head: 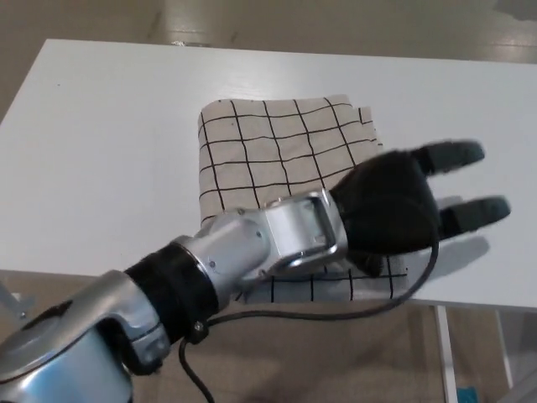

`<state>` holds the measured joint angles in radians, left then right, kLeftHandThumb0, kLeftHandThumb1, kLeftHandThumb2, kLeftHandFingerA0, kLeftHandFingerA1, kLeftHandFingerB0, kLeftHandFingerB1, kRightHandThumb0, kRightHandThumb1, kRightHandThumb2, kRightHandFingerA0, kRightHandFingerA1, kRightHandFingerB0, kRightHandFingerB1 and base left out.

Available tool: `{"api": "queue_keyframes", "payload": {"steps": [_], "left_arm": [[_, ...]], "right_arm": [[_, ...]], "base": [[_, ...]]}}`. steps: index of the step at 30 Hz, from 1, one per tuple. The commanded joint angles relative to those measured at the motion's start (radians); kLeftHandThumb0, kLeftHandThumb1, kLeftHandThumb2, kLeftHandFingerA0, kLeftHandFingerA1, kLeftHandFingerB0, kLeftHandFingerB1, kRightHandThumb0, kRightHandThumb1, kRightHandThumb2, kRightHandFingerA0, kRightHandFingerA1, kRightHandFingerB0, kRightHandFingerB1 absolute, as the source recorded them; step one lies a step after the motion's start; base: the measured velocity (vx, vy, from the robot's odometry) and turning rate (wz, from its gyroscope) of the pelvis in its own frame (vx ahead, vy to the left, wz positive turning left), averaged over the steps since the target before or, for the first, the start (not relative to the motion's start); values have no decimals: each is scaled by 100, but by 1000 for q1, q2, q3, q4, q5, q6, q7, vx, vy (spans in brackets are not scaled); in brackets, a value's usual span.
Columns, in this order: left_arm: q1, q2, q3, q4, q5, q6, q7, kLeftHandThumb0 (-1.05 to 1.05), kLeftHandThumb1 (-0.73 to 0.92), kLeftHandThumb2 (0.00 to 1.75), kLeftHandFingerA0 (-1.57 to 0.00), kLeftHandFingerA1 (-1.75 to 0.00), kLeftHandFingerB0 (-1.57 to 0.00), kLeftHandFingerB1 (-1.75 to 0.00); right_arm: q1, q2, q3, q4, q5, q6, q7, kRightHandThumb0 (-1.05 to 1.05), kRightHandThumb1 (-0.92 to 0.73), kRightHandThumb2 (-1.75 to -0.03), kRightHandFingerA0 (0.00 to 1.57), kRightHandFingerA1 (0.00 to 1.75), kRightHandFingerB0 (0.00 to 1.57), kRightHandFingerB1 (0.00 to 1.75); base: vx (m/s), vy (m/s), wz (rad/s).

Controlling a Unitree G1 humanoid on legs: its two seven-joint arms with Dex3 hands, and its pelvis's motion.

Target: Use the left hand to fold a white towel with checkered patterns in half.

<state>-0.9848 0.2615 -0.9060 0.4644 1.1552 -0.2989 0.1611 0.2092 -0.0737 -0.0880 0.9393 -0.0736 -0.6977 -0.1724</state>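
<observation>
The white towel with black checkered lines (273,155) lies flat on the white worktop (109,126), folded into a roughly square shape; its upper edge sits toward the middle of the worktop, and its lower edge lies just at the near edge of the worktop; at its upper right corner a second layer shows slightly offset beneath the top one, so the cloth is doubled over.

The left hand (394,210) comes in from the lower left, its silver forearm (252,248) crossing above the lower part of the towel; the black palm is over the towel's right edge, above the lower right corner; its fingers (453,154) are spread apart and stretch out to the right, past the towel's right edge and above bare worktop; they hold nothing, and no fold of cloth is caught between them; a shadow of the fingers falls on the worktop just beneath them, though whether the palm rests on the cloth cannot be told.

A black cable (319,312) loops from the wrist down below the worktop edge and back toward the arm; a table leg (443,353) shows beneath the worktop at the lower right; the floor (252,17) beyond the far edge is pale and glossy; the right hand does not appear.
</observation>
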Motion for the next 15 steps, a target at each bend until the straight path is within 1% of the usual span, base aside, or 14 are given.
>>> {"api": "queue_keyframes", "payload": {"steps": [1,3,4,5,6,7,8,9,10,12,13,14,15], "left_arm": [[6,106,250,-334,-347,-17,-330,-100,59,66,0,0,0,-5],[-1,116,276,-362,-353,-13,-341,-100,60,66,0,0,0,-5],[0,124,291,-386,-364,-8,-352,-100,65,61,0,0,0,-4],[4,129,304,-405,-372,-4,-364,-100,65,61,0,0,0,-4],[11,149,341,-449,-407,3,-379,-102,50,79,0,0,0,-4],[27,170,379,-499,-449,12,-397,-102,50,79,0,0,0,-3],[60,198,433,-579,-515,29,-425,-103,51,79,0,0,0,-4],[82,208,457,-621,-546,40,-441,-103,51,79,0,0,0,-4],[153,235,495,-713,-613,63,-459,-103,50,78,0,0,0,-10],[253,275,540,-822,-671,77,-471,-102,49,77,0,0,0,-16],[272,284,549,-839,-683,75,-471,-102,49,77,0,0,0,-16],[312,304,568,-879,-708,74,-476,-88,47,94,0,0,0,-12],[330,311,577,-898,-719,77,-482,-88,47,94,0,0,0,-12]], "right_arm": [[29,-17,17,20,-30,40,-6,-61,-68,-93,14,43,21,44],[31,-19,18,17,-28,35,-1,-61,-68,-93,14,43,21,44],[35,-21,18,19,-30,31,-4,-61,-68,-93,15,43,21,44],[37,-22,19,21,-31,28,-6,-61,-68,-93,15,43,21,44],[38,-24,19,17,-33,31,-10,-61,-69,-93,15,43,21,44],[40,-24,19,14,-34,34,-14,-61,-69,-92,15,43,20,44],[40,-22,17,13,-30,34,-17,-55,-83,-64,22,29,29,31],[40,-21,16,15,-27,30,-17,-55,-83,-64,22,29,29,31],[41,-21,12,19,-23,33,-17,-54,-83,-65,22,30,28,31],[39,-30,13,23,-26,40,-16,-54,-84,-65,22,30,28,31],[36,-32,14,24,-28,41,-18,-54,-84,-65,22,30,28,31],[35,-34,15,29,-30,41,-18,-53,-84,-65,22,30,28,31],[36,-34,15,32,-29,39,-18,-53,-84,-65,22,30,28,31]], "base": [[0,0,0],[0,0,0],[0,0,0],[0,0,0],[0,0,0],[0,0,0],[0,0,0],[0,0,0],[0,0,0],[0,0,0],[0,0,0],[0,0,0],[0,0,0]]}}
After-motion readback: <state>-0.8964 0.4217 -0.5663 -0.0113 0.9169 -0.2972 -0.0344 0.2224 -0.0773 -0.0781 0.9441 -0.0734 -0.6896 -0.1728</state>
